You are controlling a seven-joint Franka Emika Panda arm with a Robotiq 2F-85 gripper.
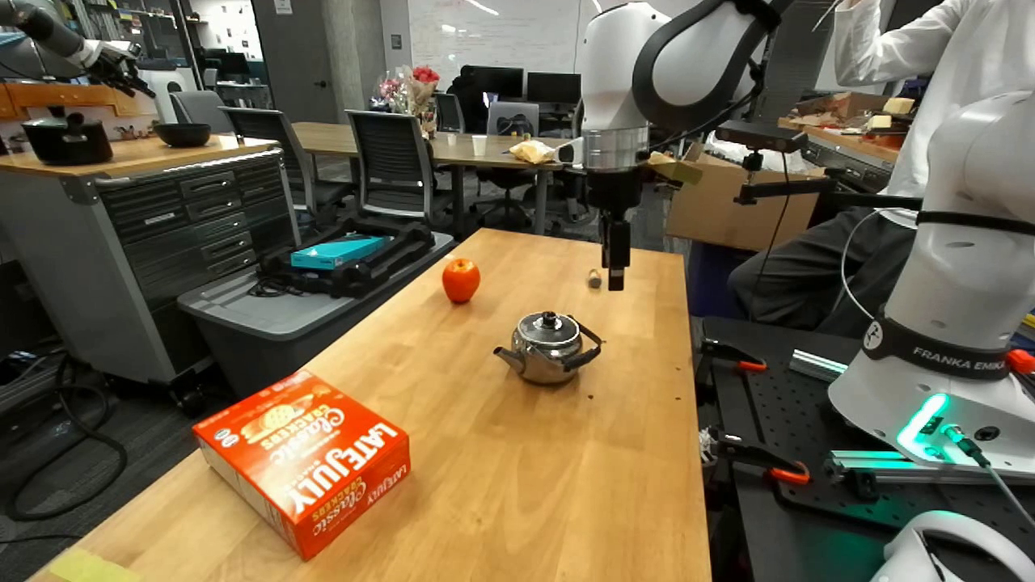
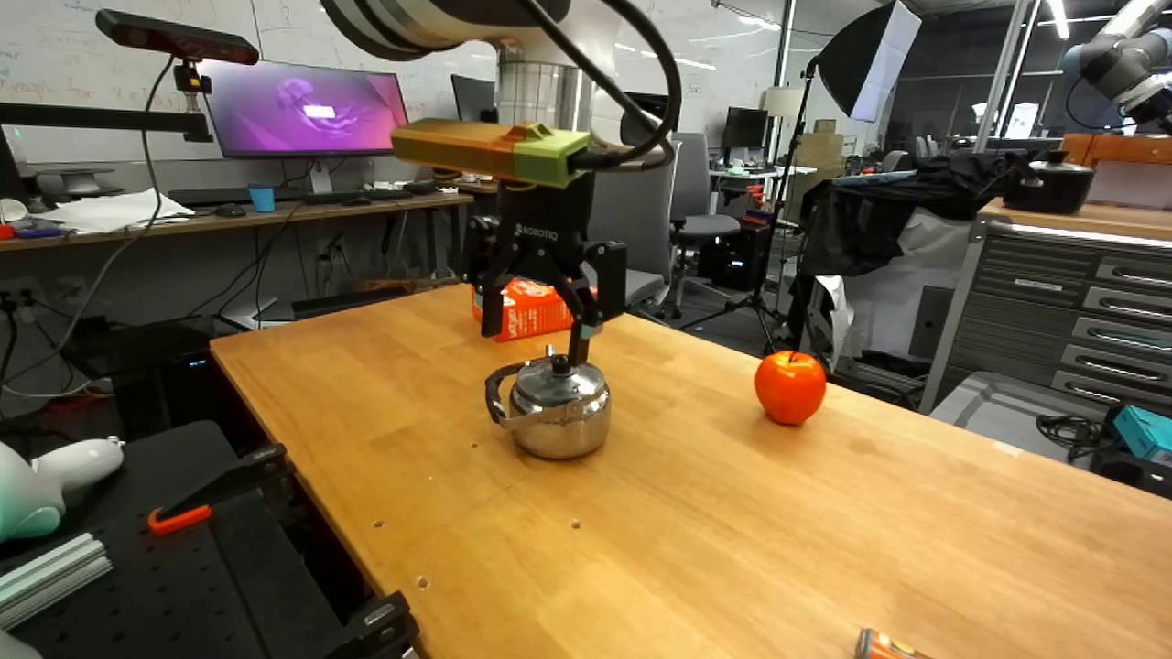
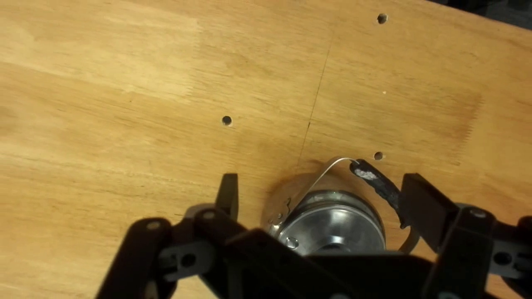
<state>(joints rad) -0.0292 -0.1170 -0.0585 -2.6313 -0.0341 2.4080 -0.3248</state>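
Observation:
A small steel kettle with a glossy lid, a black knob and a dark handle stands upright on the wooden table. Above it hangs my gripper, jaws wide apart and holding nothing. From the wrist, the kettle shows low between the open fingers of the gripper, its lower part hidden by the gripper body. The dark handle reaches to the right finger, which overlaps it in this view; contact cannot be told. A red apple sits beyond the kettle.
An orange cracker box lies at one end of the table. A small cylindrical object lies toward the opposite end. Clamps line the robot-side edge. A camera on an arm and a person are beside the table.

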